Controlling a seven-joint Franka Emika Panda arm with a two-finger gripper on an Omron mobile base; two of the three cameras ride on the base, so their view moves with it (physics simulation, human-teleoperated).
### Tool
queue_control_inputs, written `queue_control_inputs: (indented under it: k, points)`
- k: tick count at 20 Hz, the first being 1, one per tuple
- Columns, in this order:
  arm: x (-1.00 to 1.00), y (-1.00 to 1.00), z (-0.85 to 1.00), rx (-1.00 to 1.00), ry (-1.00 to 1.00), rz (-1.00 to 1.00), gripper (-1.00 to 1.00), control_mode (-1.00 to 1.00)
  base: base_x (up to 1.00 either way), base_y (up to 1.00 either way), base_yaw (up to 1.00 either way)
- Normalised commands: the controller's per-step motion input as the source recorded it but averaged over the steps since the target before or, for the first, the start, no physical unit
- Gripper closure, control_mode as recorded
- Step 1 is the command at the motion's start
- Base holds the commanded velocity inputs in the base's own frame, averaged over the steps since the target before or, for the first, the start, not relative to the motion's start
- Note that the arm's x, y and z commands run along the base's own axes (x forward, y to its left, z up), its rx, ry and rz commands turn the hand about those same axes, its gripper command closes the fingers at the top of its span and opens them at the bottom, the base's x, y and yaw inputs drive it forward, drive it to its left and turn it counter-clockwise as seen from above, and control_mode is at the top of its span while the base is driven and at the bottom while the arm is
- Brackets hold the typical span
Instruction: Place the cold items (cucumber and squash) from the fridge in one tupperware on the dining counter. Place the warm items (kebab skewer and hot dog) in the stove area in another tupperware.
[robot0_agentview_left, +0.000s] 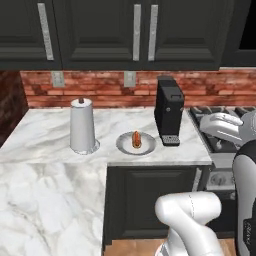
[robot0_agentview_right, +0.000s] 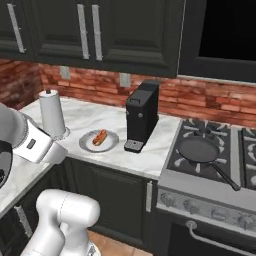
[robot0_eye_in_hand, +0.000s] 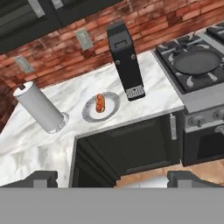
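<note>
A hot dog (robot0_agentview_left: 135, 140) (robot0_agentview_right: 100, 137) (robot0_eye_in_hand: 100, 103) lies on a round grey plate (robot0_agentview_left: 125, 146) (robot0_agentview_right: 90, 145) (robot0_eye_in_hand: 112, 108) near the front edge of the marble counter, left of the stove. My gripper (robot0_eye_in_hand: 114, 179) is open, its two dark fingertips (robot0_eye_in_hand: 41, 177) far apart with nothing between them. It hangs high in front of the counter, well short of the hot dog and apart from it. The cucumber, squash, kebab skewer and tupperware are out of view.
A black coffee machine (robot0_agentview_left: 168, 107) (robot0_agentview_right: 142, 115) (robot0_eye_in_hand: 126, 61) stands right beside the plate. A paper towel roll (robot0_agentview_left: 81, 125) (robot0_agentview_right: 52, 114) (robot0_eye_in_hand: 39, 107) stands to its left. A dark pan (robot0_agentview_right: 200, 149) (robot0_eye_in_hand: 197, 60) sits on the stove (robot0_agentview_left: 220, 112). Dark cabinets hang above.
</note>
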Motion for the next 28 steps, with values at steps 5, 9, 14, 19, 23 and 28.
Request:
queue_control_inputs:
  k: [5,9,14,19,23,28]
  points:
    - [0.0,0.0,0.0,0.0,0.0,0.0,-1.0,1.0,0.67,0.11,0.37]
    - [0.0,0.0,0.0,0.0,0.0,0.0,-1.0,1.0,0.56,0.21,0.19]
    - [0.0,0.0,0.0,0.0,0.0,0.0,-1.0,1.0,0.47,0.23,-0.02]
    - [0.0,0.0,0.0,0.0,0.0,0.0,-1.0,1.0,0.27,0.12,-0.01]
    - [0.01,0.0,-0.05,0.0,0.02,-0.01,-1.0,-1.0,0.03,0.04,0.0]
    - [0.28,0.0,-0.39,-0.04,0.44,-0.04,-1.0,-1.0,0.0,0.0,0.0]
